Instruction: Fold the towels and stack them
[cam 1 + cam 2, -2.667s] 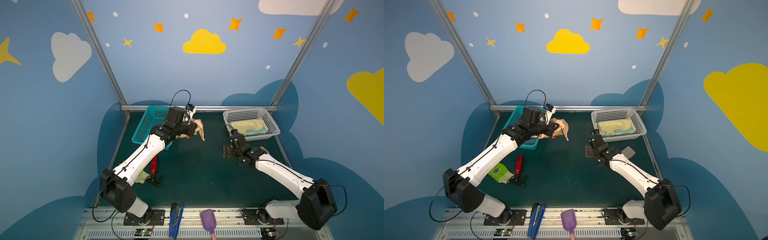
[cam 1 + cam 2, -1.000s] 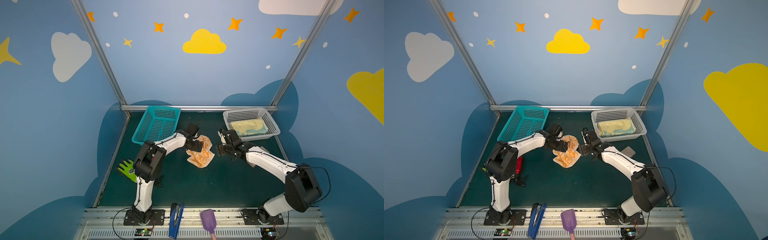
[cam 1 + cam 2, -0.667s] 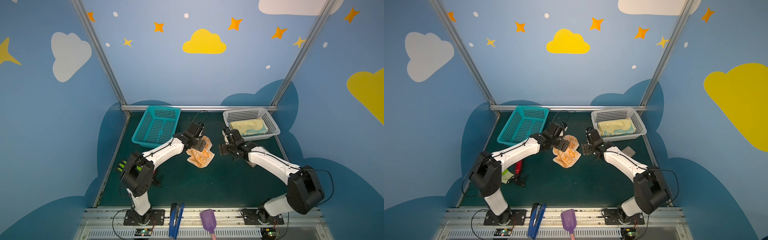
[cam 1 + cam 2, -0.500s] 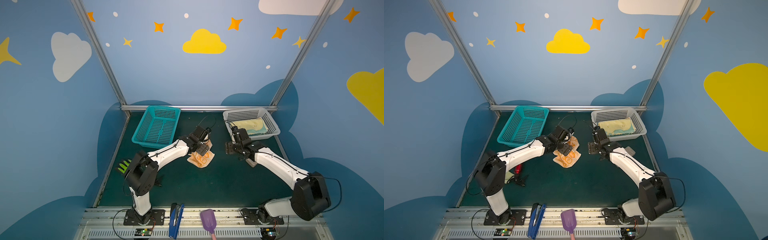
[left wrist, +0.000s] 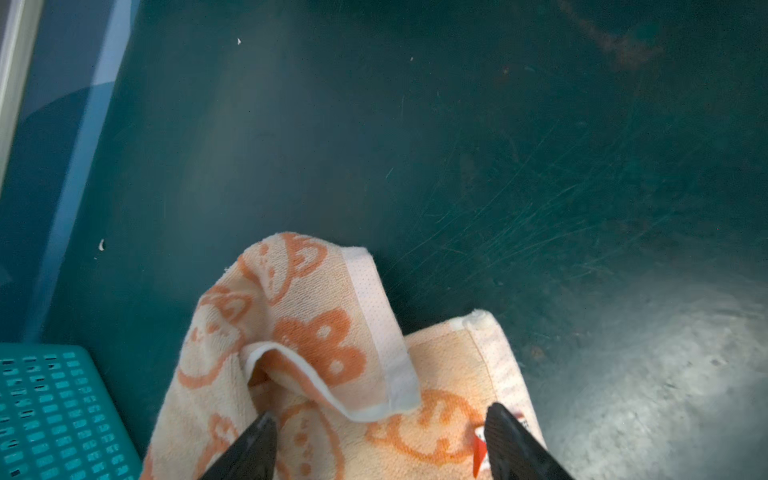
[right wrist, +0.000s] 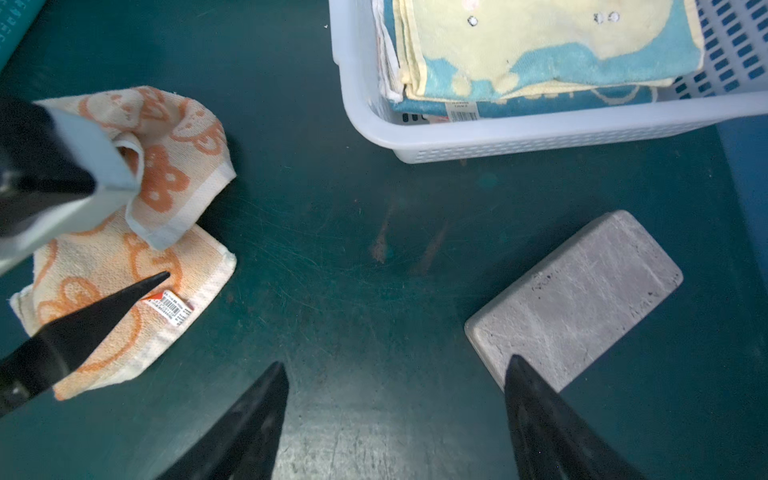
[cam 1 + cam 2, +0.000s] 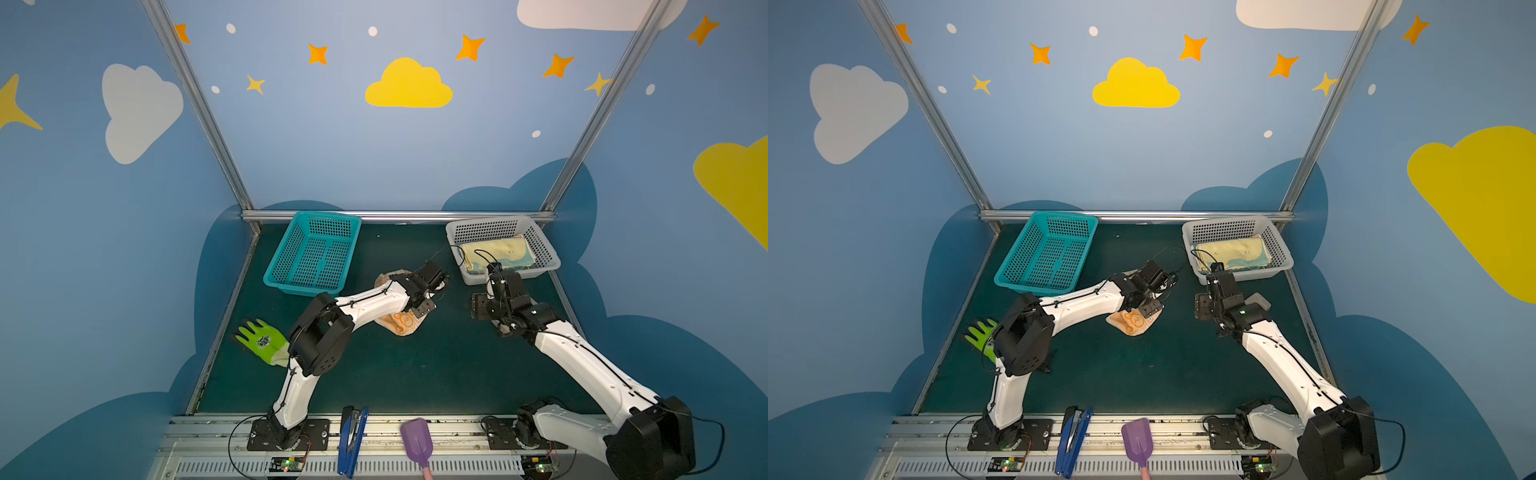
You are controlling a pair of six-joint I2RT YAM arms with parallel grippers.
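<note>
The cream towel with orange rabbits [image 7: 401, 326] [image 7: 1131, 322] lies crumpled on the green mat mid-table, one corner flopped over [image 5: 316, 332] [image 6: 124, 257]. My left gripper [image 7: 432, 295] [image 5: 380, 415] hovers low over its right end. It is open, its fingers astride the cloth near the barcode tag and gripping nothing. My right gripper [image 7: 484, 307] [image 6: 395, 368] is open over bare mat, right of the towel and in front of the white basket [image 7: 498, 276] [image 6: 540, 133]. In that basket lie folded towels [image 7: 496, 253] [image 6: 540, 50], pale yellow on top and blue beneath.
A grey block [image 6: 573, 299] [image 7: 1258, 301] lies just beside my right gripper. An empty teal basket [image 7: 311, 257] stands at the back left. A bright green glove [image 7: 262, 340] lies at the left edge. A blue stapler [image 7: 351, 440] and purple scoop [image 7: 417, 440] rest on the front rail.
The left arm brought the cream towel from the teal basket and let it go mid-mat, then slid right over it. My right gripper drew back to the right, towards the white basket.
</note>
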